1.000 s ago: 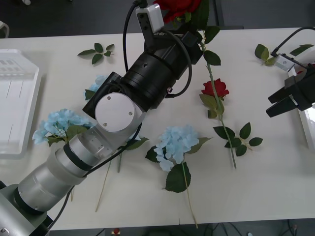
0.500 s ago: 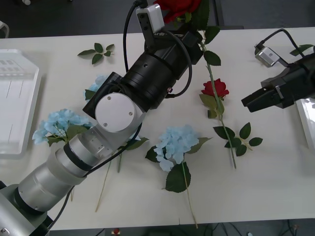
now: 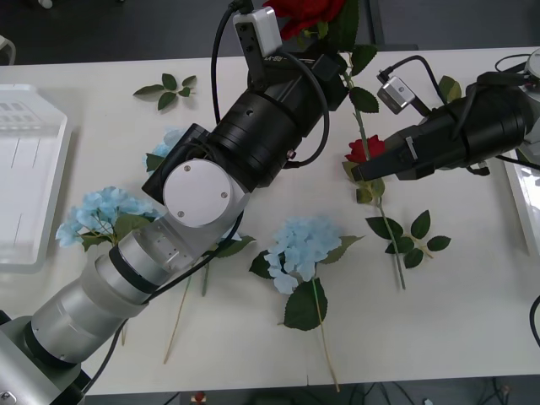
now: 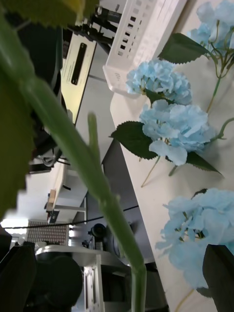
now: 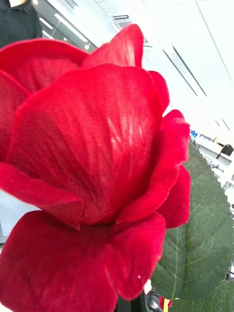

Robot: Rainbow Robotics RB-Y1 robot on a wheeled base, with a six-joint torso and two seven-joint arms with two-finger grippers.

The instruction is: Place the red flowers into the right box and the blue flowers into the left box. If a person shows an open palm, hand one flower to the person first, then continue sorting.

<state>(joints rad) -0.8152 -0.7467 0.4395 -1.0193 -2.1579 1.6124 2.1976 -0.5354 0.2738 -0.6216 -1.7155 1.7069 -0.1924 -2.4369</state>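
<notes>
Rose (image 3: 308,13) bears no legible writing.

White table (image 3: 472,312) strewn with blue flowers (image 3: 302,245)

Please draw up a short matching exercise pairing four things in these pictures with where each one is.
Things:
1. left end effector
2. right end effector
3. left box
4. blue flower

Places:
A. lying mid-table, stem toward the near edge
B. at the table's left edge
C. raised over the table's far edge, with a red rose
D. raised above the table, at the stem of the held rose

Pairs: 1-C, 2-D, 3-B, 4-A
</notes>
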